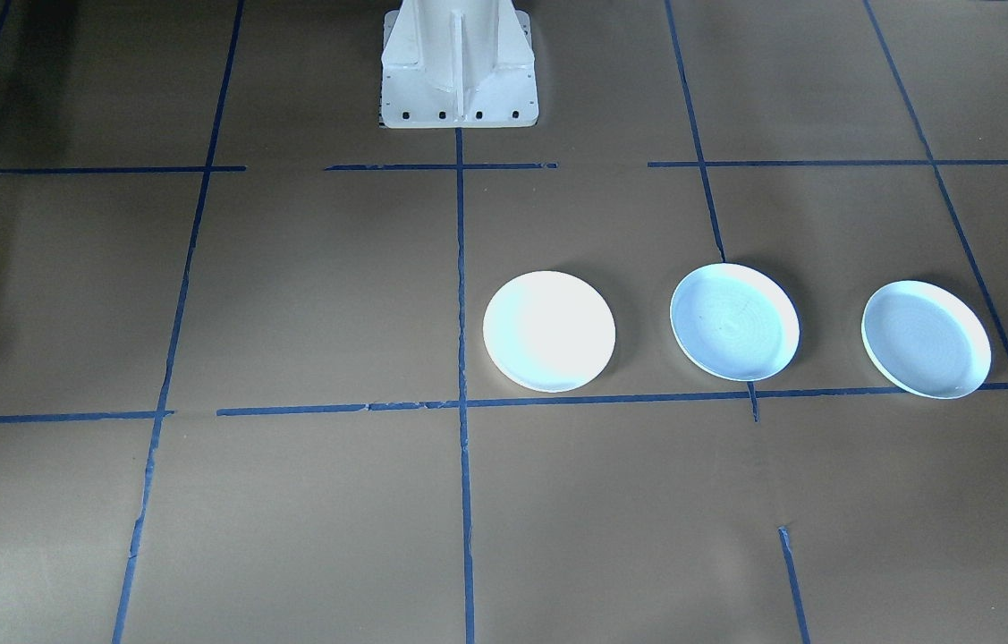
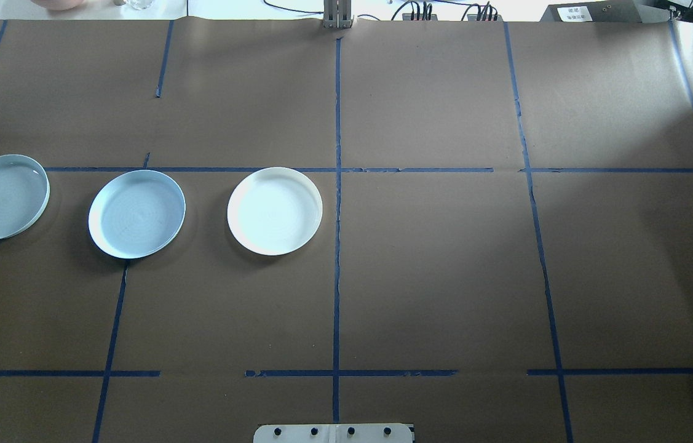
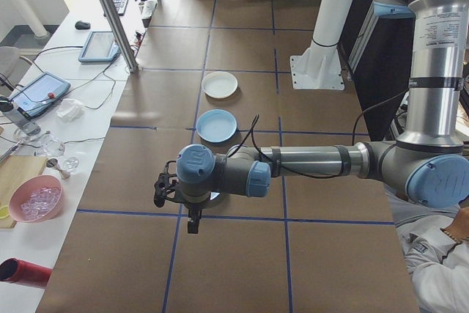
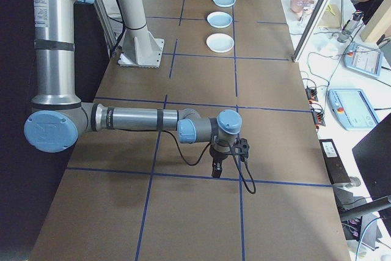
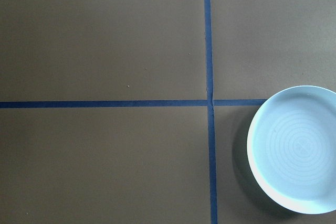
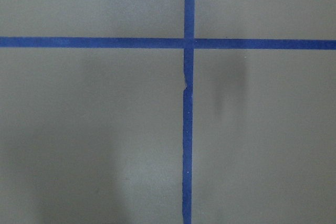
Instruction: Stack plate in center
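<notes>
Nothing stacked yet — white plate (image 2: 275,211), middle plate (image 2: 136,213) and outer plate (image 2: 0,196) in a row on the robot's left, apart. Left gripper (image 3: 192,218) and right gripper (image 4: 215,166) — jaw state unreadable, seemingly empty.

Far-left plate (image 5: 295,149) cut by frame edge.

The overhead camera is looking forward and down from behind the robot, taking in the brown surface (image 2: 444,258) out to its far edge. The front-facing camera is looking back steeply from the opposite edge, sharing the three plates (image 1: 734,321) and the white base (image 1: 459,67). The two side cameras are looking along the surface from its ends, each with one arm (image 3: 308,163) close by. Both wrist cameras are pointing straight down, near the blue tape lines (image 6: 187,129); the left one is catching one plate.
</notes>
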